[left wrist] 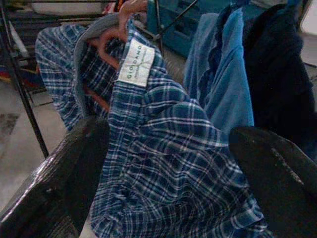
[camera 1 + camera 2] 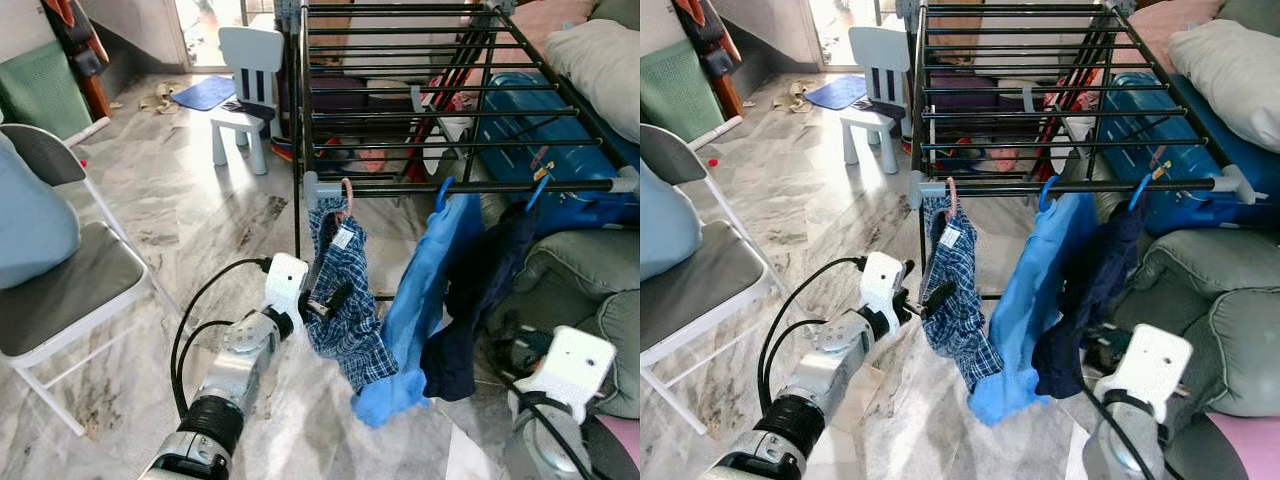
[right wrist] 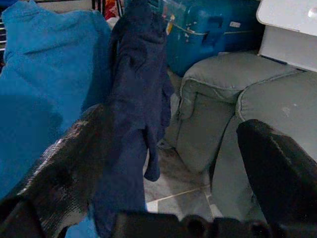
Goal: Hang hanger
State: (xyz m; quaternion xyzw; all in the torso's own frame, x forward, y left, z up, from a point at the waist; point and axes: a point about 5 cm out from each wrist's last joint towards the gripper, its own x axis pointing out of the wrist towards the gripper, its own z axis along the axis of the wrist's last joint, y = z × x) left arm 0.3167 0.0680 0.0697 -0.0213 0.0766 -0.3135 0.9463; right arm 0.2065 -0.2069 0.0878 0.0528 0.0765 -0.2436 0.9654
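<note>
A white label [image 1: 136, 63] on the plaid shorts' waistband reads "GIORDANO"; smaller print illegible.

A pink hanger [image 2: 952, 197] with plaid shorts [image 2: 955, 290] hangs on the black rack [image 2: 1070, 185]. The left gripper [image 2: 925, 300] touches the shorts. A blue shirt [image 2: 1025, 300] hangs beside them.

left gripper [image 2: 322, 301] raised, fingers [image 1: 59, 183] spread wide.

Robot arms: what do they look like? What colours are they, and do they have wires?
The left arm is silver metal with a ribbed black cuff. Black cables loop beside it up to a white boxy wrist block. The right arm has a white block too. Each gripper has two long black fingers, wide and slightly shiny.
</note>
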